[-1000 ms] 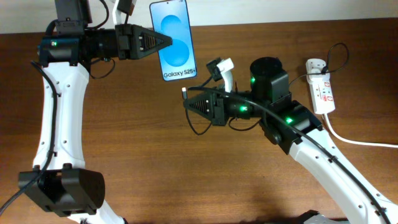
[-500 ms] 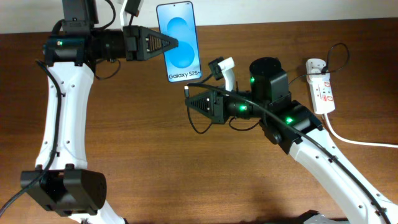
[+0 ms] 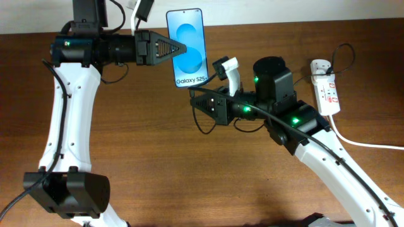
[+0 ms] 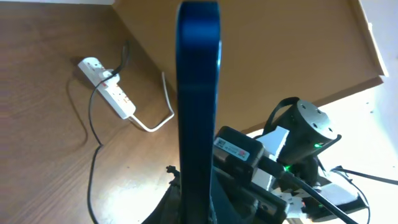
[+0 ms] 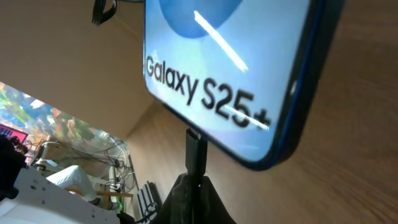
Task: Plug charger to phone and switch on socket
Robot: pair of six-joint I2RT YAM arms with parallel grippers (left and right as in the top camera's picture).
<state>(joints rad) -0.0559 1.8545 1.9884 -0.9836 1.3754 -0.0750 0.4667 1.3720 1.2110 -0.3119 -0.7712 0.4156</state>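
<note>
Overhead: the left jaws are clamped on the left long edge of the phone. It is held up above the far side of the bench, blue screen facing up and the "Galaxy S25+" end nearest the right arm. The right jaws are closed on the plug end of the charger, just below the phone's lettered end. Its black cable loops beneath the arm. The socket lies at the right edge of the bench, well apart from the phone, with a white adapter at its far end and a thick white cord running off right.

Left wrist: the phone shows edge-on and upright, gripped at the bottom of the view. The socket lies on the bench beyond.

Right wrist: the black plug stands upright in the closed jaws. Its top meets the phone's lower edge, but I cannot tell whether it is seated.
</note>
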